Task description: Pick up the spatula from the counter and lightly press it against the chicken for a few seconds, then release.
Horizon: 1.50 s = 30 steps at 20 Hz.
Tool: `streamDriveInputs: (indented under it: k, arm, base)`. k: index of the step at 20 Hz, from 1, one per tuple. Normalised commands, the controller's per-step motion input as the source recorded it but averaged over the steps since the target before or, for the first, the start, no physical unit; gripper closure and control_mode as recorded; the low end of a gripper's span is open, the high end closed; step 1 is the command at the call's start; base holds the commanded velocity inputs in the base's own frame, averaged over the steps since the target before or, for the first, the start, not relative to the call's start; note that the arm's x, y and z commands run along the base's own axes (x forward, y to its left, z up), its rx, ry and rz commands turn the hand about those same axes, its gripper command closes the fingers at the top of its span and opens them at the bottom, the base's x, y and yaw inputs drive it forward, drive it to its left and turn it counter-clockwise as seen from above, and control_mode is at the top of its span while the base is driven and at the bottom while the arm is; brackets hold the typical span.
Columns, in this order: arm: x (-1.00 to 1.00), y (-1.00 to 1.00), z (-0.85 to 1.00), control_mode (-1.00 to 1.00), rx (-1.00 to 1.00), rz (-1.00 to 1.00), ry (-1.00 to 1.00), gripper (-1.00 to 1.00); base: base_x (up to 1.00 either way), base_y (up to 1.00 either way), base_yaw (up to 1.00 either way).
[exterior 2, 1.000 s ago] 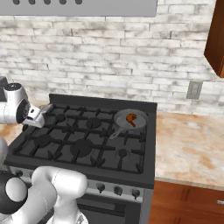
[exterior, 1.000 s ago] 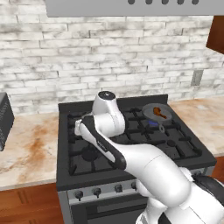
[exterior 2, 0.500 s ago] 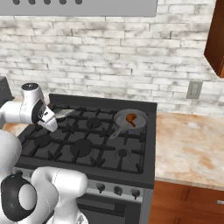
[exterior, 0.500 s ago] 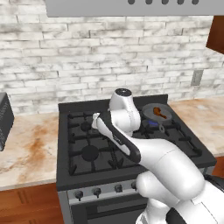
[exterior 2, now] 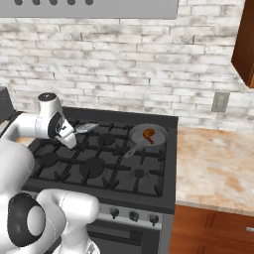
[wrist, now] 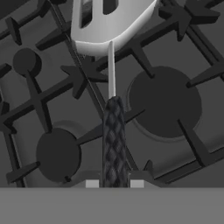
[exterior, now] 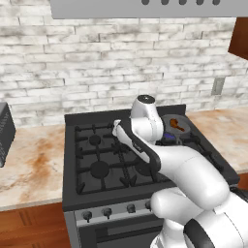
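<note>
The gripper [wrist: 114,183] is pinched on the spatula [wrist: 113,131] — the handle rises straight from between the 2 finger tips, and the blade sits at the far end, well ahead of them; the tool hangs above the left half of the stove [exterior 2: 124,168], well apart from the pan [exterior 2: 138,133] and the chicken [exterior 2: 149,134] at the back right. The handle is dark with a woven, cross-hatched texture; a thin metal shaft joins it to a broad, pale, slotted blade; the grates [wrist: 74,78] below are black and spoked. Against 1 second ago, the hand has swung from the stove's left edge towards the pan — spatula with it; pan and chicken lie as before.
</note>
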Motion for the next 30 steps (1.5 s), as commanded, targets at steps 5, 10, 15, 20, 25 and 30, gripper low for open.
streamDriveInputs:
  k: [5, 10, 15, 20, 25, 30]
  arm:
    - [0.23, -0.39, 0.03, -1.0, 0.0, -0.04, 0.0, 1.0]
    - [0.32, -0.38, 0.03, -1.0, 0.0, -0.05, 0.0, 1.0]
    - [0.4, -0.35, 0.02, -1.0, 0.02, -0.08, 0.0, 1.0]
    - [0.37, -0.39, 0.0, -1.0, 0.0, -0.07, -0.02, 1.0]
    - [0.45, -0.36, 0.0, -1.0, 0.0, -0.12, 0.0, 1.0]
    - [0.43, -0.31, 0.0, -1.0, 0.0, -0.15, 0.01, 1.0]
  base:
    - [0.0, 0.0, 0.0]
    - [0.0, 0.0, 0.0]
    - [0.0, 0.0, 0.0]
    - [0.0, 0.0, 0.0]
    - [0.0, 0.0, 0.0]
    - [0.0, 0.0, 0.0]
